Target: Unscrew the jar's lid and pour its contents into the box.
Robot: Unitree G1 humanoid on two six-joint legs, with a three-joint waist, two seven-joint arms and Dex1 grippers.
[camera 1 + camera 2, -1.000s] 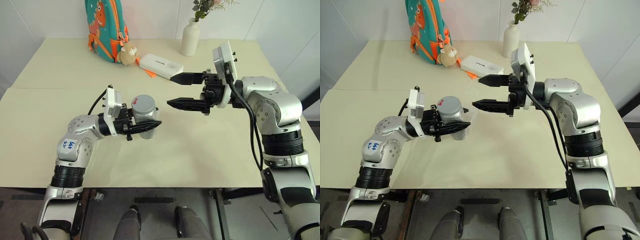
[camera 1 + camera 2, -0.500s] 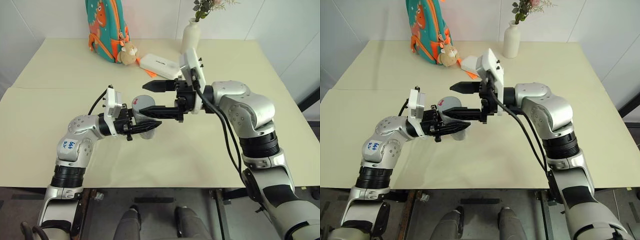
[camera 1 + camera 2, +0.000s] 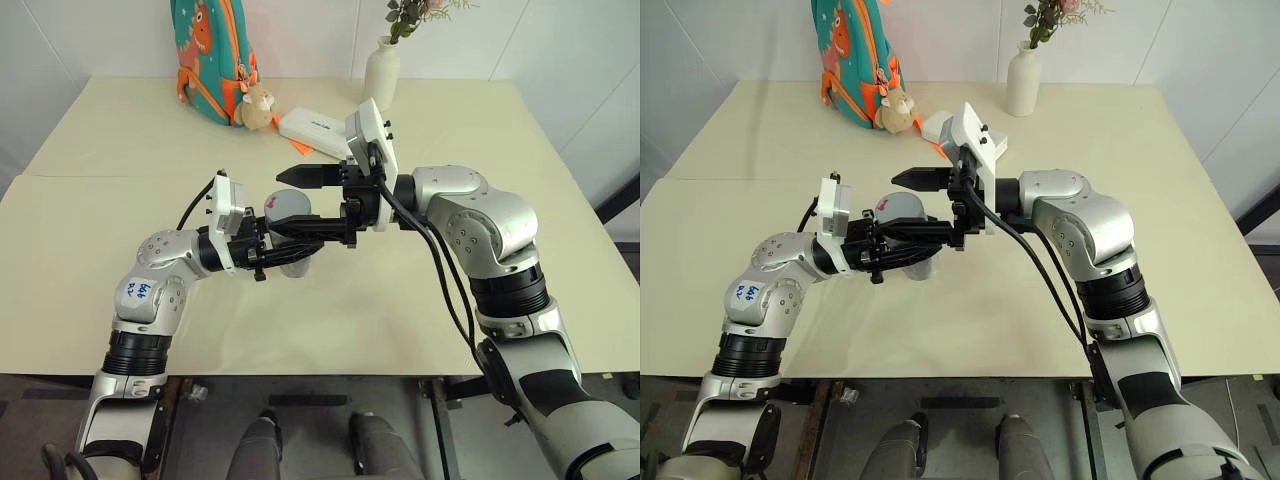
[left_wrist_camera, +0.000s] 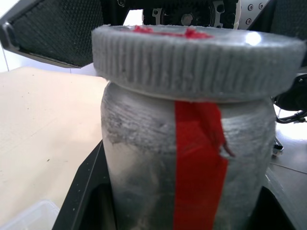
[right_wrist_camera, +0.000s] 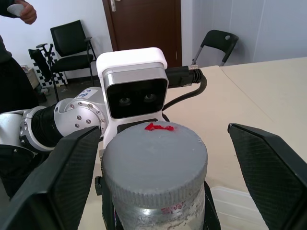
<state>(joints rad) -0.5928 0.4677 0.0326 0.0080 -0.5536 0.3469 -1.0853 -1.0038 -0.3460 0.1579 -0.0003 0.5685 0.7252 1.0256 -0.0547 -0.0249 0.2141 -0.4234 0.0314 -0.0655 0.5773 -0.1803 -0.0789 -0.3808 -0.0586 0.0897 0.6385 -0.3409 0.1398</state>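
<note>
The jar [image 3: 287,256], a frosted grey cylinder with a red strip [image 4: 199,163], hangs upright above the table with my left gripper [image 3: 296,254] shut on its body. Its grey ribbed lid [image 5: 154,153] with a small red mark sits on top. My right gripper [image 3: 281,202] reaches in from the right, level and open. One finger [image 5: 72,163] stands on each side of the lid with a gap to it. A corner of the clear box [image 5: 242,205] lies on the table below the jar. The frosted wall hides the contents.
At the table's far edge stand a teal backpack [image 3: 212,55] with a plush toy [image 3: 258,106], a flat white case [image 3: 318,128] and a white vase [image 3: 381,72]. A person [image 5: 17,57] and chairs are beyond the table.
My right gripper has swung left from clear of the jar until its fingers straddle the lid. The left gripper and the jar have kept still.
</note>
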